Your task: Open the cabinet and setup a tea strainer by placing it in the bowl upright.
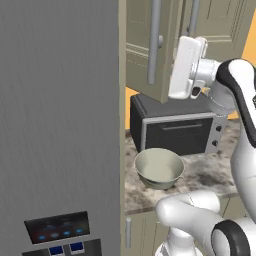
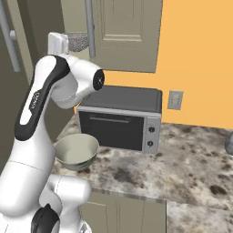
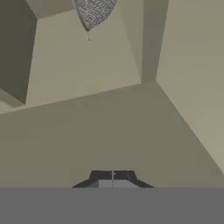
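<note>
No readable brand or label anywhere; the dark panel (image 1: pixel 57 228) low on the grey fridge (image 1: pixel 57 125) has only blue glowing marks, too blurred to read, and the oven (image 2: pixel 120 119) knobs carry no legible text. The cabinet (image 1: pixel 150 45) is open: in the left base view one door stands swung out toward the camera, its grey bar handle (image 1: pixel 154 42) running vertically. The gripper (image 3: pixel 113 176) is raised to the cabinet opening and looks into the beige interior; its two dark tips are pressed together with nothing between them. The tea strainer (image 3: pixel 94 11) sits inside the cabinet, well apart from the fingertips; in the hand view only the mesh basket shows at the top edge, narrowing to a point toward the gripper (handle direction can't be made out, so long axis unclear). In the right base view the mesh (image 2: pixel 78 42) shows just beside the wrist. The bowl (image 1: pixel 159 168) stands upright on the speckled counter (image 2: pixel 191 164) in front of the black oven, near its left end, with nothing visible in it.
</note>
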Motion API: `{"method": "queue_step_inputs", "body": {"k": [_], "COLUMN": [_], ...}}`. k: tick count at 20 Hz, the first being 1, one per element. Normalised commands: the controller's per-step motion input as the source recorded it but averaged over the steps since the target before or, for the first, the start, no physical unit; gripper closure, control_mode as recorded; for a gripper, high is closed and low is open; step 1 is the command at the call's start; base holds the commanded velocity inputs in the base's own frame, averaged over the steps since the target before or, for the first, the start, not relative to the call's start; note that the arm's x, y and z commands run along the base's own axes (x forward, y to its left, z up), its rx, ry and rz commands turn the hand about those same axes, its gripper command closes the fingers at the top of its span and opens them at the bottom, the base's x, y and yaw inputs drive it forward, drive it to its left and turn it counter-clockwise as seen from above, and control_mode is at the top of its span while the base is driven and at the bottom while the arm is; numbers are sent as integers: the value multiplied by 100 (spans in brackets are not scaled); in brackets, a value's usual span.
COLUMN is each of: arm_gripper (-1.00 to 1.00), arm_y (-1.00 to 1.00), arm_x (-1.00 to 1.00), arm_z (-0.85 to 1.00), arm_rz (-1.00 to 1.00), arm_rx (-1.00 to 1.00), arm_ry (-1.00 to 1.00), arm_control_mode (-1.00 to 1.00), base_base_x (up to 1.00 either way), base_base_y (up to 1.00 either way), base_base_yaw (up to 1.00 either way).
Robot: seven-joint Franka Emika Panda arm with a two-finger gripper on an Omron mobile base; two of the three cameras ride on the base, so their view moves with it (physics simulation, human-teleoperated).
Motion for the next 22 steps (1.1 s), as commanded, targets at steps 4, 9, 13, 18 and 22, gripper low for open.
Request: {"method": "queue_step_inputs", "body": {"k": [4, 9, 13, 18, 22], "arm_gripper": [100, 100, 100, 100, 100], "arm_y": [55, 55, 41, 40, 99], "arm_x": [-56, -51, -43, -61, -60], "arm_z": [4, 17, 20, 5, -33], "arm_rz": [34, 30, 21, 18, 18], "arm_rx": [3, 0, 0, 0, -20], "arm_ry": [0, -1, -10, -15, -8], "arm_control_mode": [-100, -100, -100, -100, -100], "base_base_x": [0, 0, 0, 0, 0], "base_base_y": [0, 0, 0, 0, 0], "base_base_yaw": [0, 0, 0, 0, 0]}}
